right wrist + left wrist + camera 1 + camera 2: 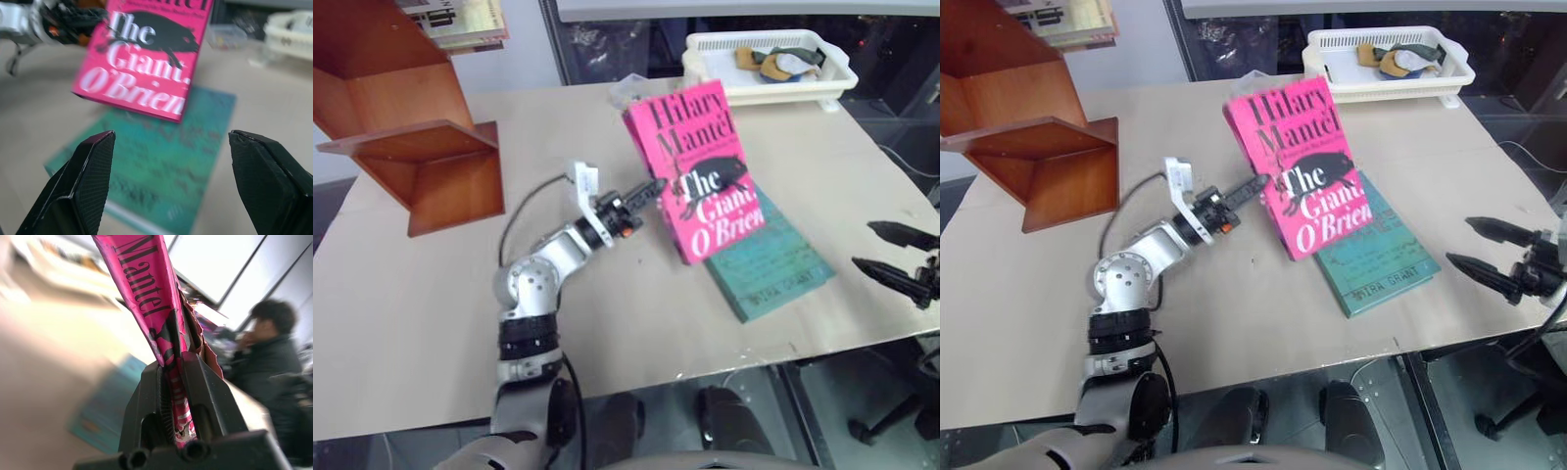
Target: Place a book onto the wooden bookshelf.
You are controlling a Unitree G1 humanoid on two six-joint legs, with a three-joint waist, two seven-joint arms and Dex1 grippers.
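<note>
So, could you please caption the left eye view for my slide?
Left tool lifts the pink book off the teal book, bookshelf waiting.

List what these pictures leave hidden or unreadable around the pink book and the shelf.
- Wooden bookshelf: cut off by the head views' top and left edges.
- Teal book: the pink book, clamped in the left gripper, covers its upper half; its lettering is blurred in the right wrist view.
- White basket: contents too small to identify.
</note>
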